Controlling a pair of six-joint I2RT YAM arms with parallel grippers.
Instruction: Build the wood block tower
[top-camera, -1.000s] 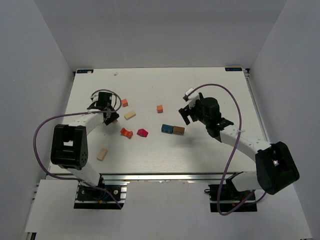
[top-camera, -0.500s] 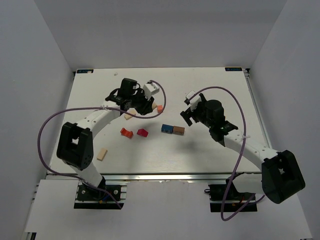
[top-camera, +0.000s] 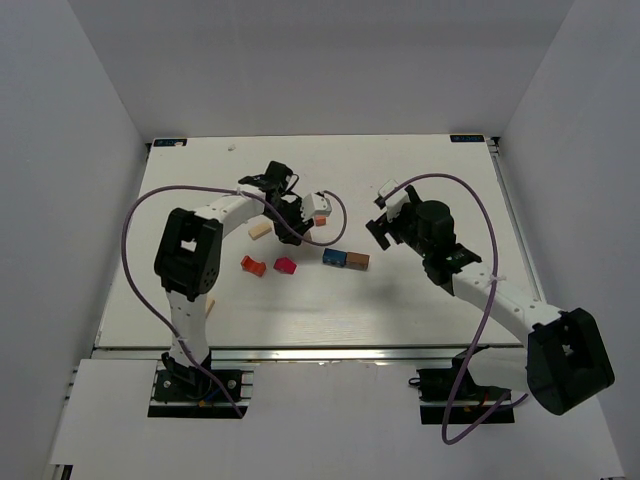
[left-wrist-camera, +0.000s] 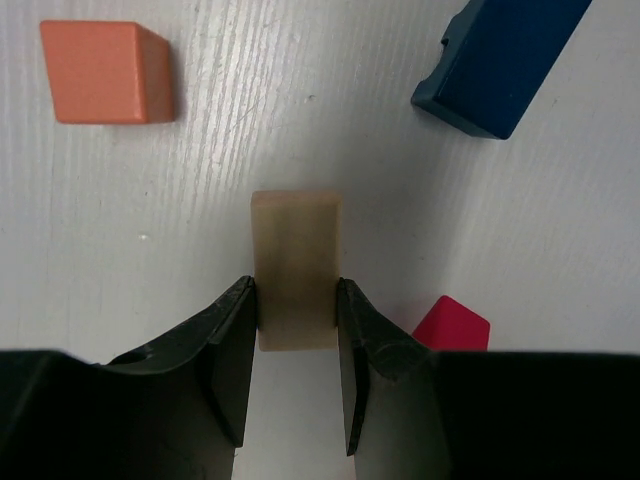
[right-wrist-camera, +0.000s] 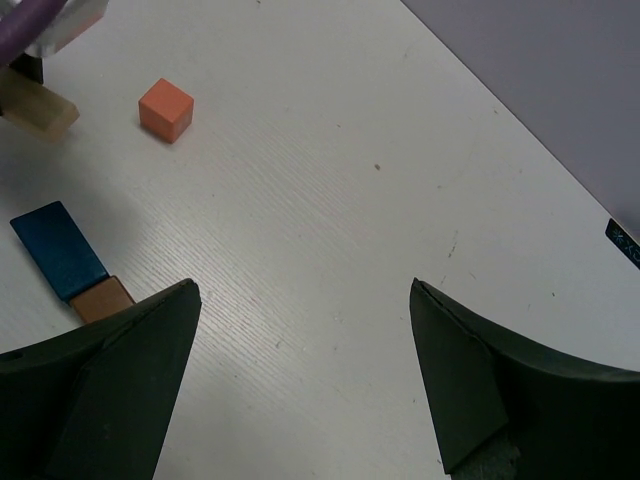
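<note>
Since a second ago the left arm has swung in from the left side of the counter to the middle, while the right arm has barely shifted. The left claw is mostly closed and pinched on a tan block, one finger flat against each long side, with the block's far end sticking out past the tips. In my left wrist view there's an orange cube upper left, a blue block upper right, and a corner of a red block peeking out beside one finger. The right claw is spread as wide as it goes with nothing in it, hovering over bare counter to the right of the pieces. The wood block tower isn't stacked yet, it's just loose pieces in a single layer mid-counter. The blue block lies end to end with a brown block, touching. The red one and a red-orange piece sit to their left, and a second tan block lies just beside the left arm.
</note>
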